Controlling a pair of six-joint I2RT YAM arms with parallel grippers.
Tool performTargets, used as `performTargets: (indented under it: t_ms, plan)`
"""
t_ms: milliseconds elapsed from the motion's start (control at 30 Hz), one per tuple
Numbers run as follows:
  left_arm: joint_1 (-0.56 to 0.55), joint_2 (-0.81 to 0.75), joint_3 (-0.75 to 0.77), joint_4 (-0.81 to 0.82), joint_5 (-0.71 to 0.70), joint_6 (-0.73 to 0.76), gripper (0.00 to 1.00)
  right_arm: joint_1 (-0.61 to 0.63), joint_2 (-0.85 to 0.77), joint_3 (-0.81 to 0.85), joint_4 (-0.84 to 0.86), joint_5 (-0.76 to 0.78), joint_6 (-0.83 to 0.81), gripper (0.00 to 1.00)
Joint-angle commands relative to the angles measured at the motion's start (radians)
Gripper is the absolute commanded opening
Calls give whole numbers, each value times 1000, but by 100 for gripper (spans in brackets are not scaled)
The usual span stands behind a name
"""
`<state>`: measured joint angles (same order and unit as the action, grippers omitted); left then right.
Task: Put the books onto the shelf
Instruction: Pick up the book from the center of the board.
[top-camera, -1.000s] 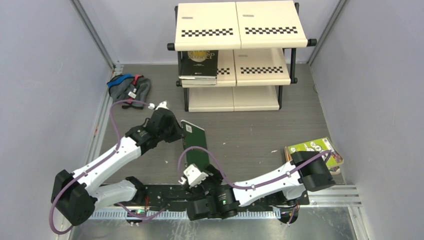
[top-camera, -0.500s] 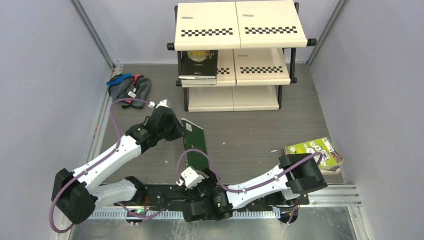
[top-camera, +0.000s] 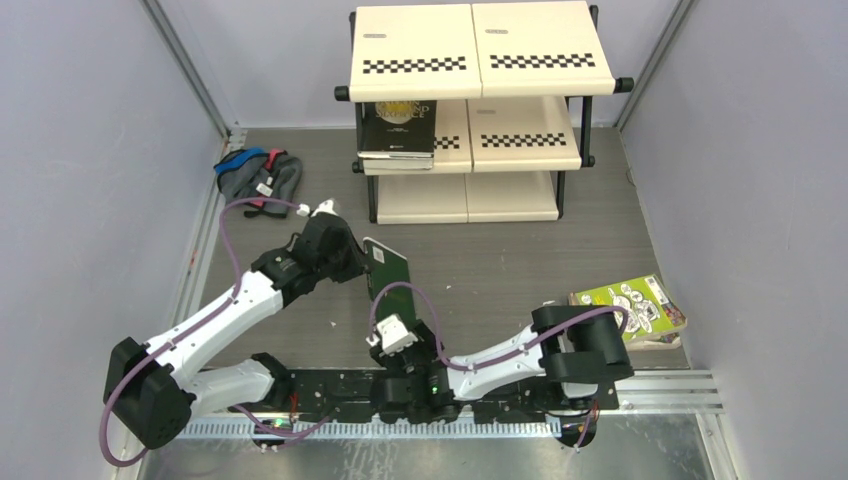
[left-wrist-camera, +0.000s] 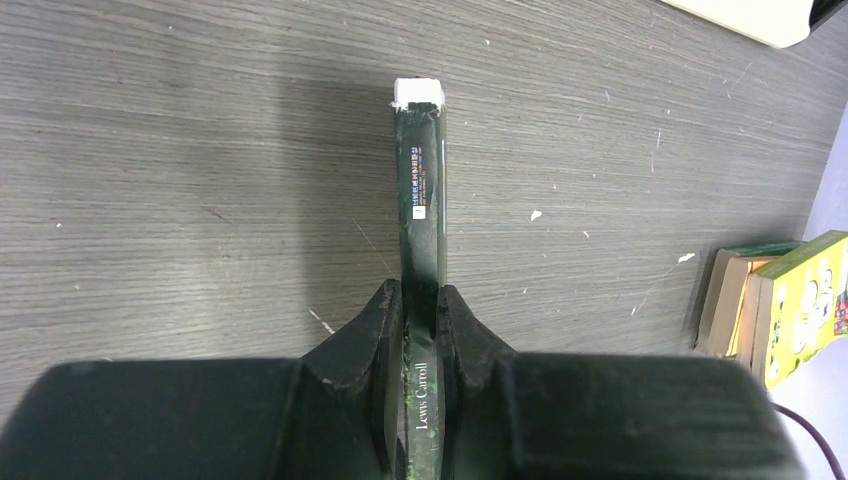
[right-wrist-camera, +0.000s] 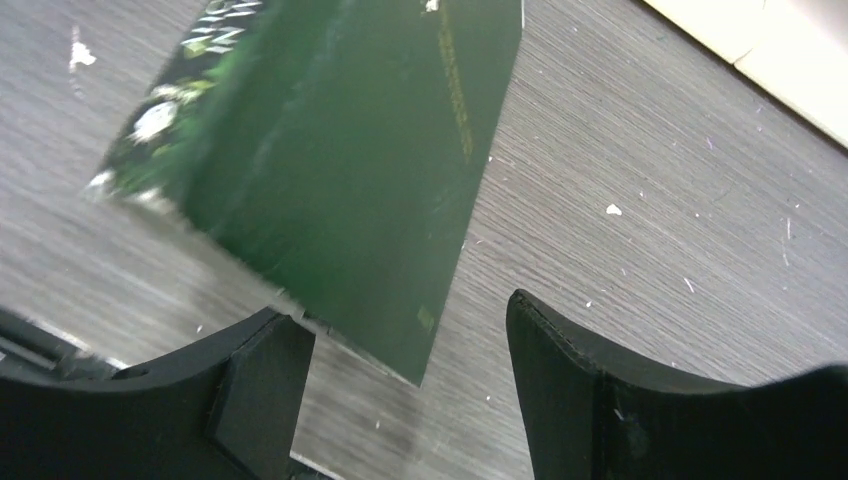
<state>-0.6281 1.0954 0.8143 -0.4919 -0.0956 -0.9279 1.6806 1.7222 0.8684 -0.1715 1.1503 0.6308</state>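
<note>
Here, from the overhead camera, the left gripper (top-camera: 362, 262) is pinched shut on a slim dark green paperback book (top-camera: 392, 285). The book is held at a tilt over the grey wood-grain tabletop (top-camera: 500, 260), left of its middle, with its long axis running from those jaws down toward the near edge. The right gripper (top-camera: 397, 328) sits just at the book's near end, pointing up along it. The three-tier shelf of cream boards with checkered strips (top-camera: 480, 60) stands at the far edge, well apart from both grippers, with a black paperback (top-camera: 398, 128) on the left of its middle tier. A stack topped by a lime green paperback (top-camera: 630, 303) lies by the right edge, and a grey-blue cloth bundle (top-camera: 258, 175) lies near the far left corner. In the left wrist view, the fingers (left-wrist-camera: 375, 330) press both covers right at the spine, which is lettered "Lewis Carroll". The book (left-wrist-camera: 421, 190) juts straight out from the gripper (left-wrist-camera: 420, 310), its white page block at the far tip. I cannot tell whether its lower edge touches the tabletop. In the right wrist view, the right gripper (right-wrist-camera: 400, 320) gapes wide and holds nothing. The book's green cover (right-wrist-camera: 330, 170) fills the space ahead, its near corner dipping toward the gap without touching either finger (right-wrist-camera: 260, 370). Since the book's free end points straight into these open jaws, I judge the next move turns on them closing over that corner, or on the left arm, nearer the shelf, carrying the book away.
</note>
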Motion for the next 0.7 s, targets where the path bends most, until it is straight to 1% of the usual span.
performTargets:
  t_ms: [0,67,133,200,267,300,400,433,467,533,667]
  plan:
    - [4,-17,45,24,0,-11,0,-46,8,-41,179,26,-10,70]
    - [3,-21,45,23,1,-10,0,-62,8,-63,239,12,-23,60]
    - [3,-24,44,23,-4,-11,0,-67,2,-84,272,8,-28,47]
    - [3,-28,43,20,-8,-7,0,-68,-14,-109,285,7,-28,32]
    - [4,-28,43,17,-9,-4,0,-68,-48,-136,302,0,-29,9]
    - [6,-30,42,17,-9,-2,0,-68,-75,-148,305,-1,-29,2]
    - [18,-42,34,18,-9,4,0,-68,-184,-166,277,-44,-60,1]
    - [24,-49,29,21,-6,6,3,-68,-222,-158,247,-59,-68,1]
    - [33,-55,26,23,-2,12,10,-68,-256,-144,190,-73,-74,1]
    - [50,-68,20,28,12,24,18,-69,-327,-110,86,-94,-77,1]
    - [88,-109,-10,60,36,26,22,-118,-452,-54,-70,-181,-55,1]
